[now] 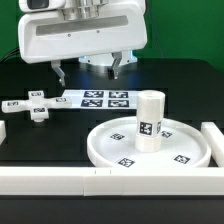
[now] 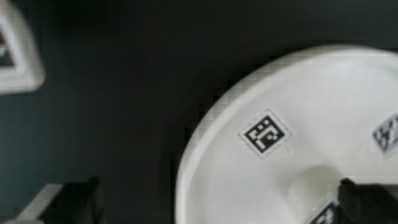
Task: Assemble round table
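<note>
Round disc (image 1: 104, 151) rim close to border blocks (image 1: 50, 181); leg (image 1: 150, 122) upright on it; jaws wide apart, empty, raised.

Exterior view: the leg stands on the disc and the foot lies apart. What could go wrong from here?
1. The leg stands upright on the disc, but whether it is fully seated cannot be told; a sideways brush from the open pincer might tip it.
2. The foot lies close beside the marker board; a finger coming down there might catch the board's edge and skew the grasp.
</note>
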`<state>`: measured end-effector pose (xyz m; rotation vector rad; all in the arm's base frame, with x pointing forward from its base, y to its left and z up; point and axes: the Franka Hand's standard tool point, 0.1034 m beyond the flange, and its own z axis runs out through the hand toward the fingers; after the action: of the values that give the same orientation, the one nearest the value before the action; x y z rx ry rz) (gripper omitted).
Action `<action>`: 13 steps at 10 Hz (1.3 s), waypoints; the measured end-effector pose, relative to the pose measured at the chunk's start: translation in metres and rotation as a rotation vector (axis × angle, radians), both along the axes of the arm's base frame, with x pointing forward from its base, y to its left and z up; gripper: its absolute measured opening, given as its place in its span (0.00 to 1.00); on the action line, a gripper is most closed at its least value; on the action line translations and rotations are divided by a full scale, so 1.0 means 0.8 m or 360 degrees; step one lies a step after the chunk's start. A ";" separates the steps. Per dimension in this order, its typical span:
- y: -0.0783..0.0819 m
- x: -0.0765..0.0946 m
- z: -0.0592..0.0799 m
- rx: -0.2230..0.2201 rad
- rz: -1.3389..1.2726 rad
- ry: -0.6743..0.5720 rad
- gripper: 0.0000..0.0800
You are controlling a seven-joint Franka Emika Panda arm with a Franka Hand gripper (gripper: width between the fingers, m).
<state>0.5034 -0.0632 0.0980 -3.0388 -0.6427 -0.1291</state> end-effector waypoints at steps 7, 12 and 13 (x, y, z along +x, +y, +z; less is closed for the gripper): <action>-0.033 -0.014 -0.007 -0.0105 0.0731 0.0032 0.81; -0.087 -0.045 -0.018 -0.0103 0.0805 0.0061 0.81; -0.087 -0.046 -0.018 -0.0102 0.0803 0.0062 0.81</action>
<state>0.4667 -0.1330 0.0833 -2.8147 -1.3987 -0.0337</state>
